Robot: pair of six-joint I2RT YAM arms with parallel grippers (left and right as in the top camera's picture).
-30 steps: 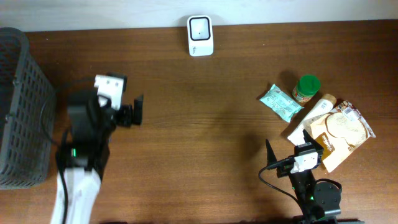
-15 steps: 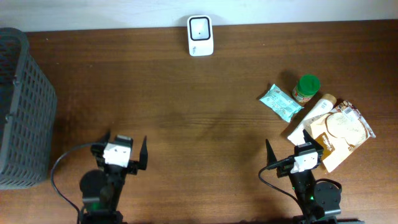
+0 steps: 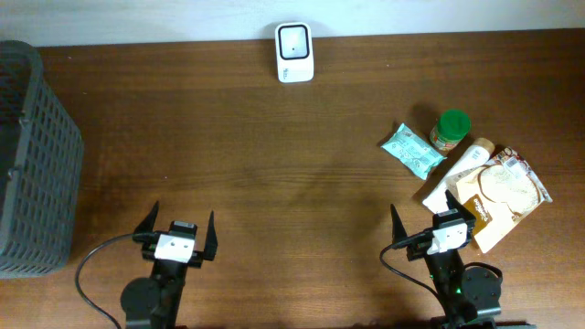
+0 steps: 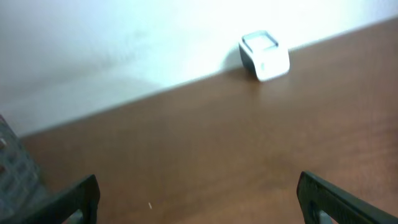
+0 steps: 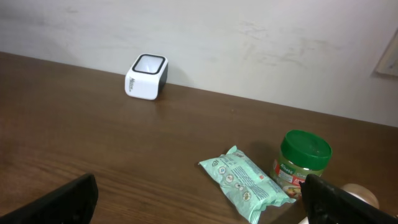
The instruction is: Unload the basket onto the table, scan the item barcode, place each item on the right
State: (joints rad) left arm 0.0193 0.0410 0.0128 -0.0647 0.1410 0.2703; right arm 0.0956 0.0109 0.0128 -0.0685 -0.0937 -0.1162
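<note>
1 teal packet (image 3: 413,152) lies beyond right pincer (image 3: 431,217) — untouched.

The light was soft and even. In the overhead view the brown table (image 3: 274,137) looked sharp, with only a faint, soft shadow near its middle. The left wrist view was blurry, and the wall (image 4: 124,37) there glowed too white. The scanner (image 4: 264,56) looked fuzzy. The right wrist view was clearer, and the jar (image 5: 303,163) had sharp edges.
</note>
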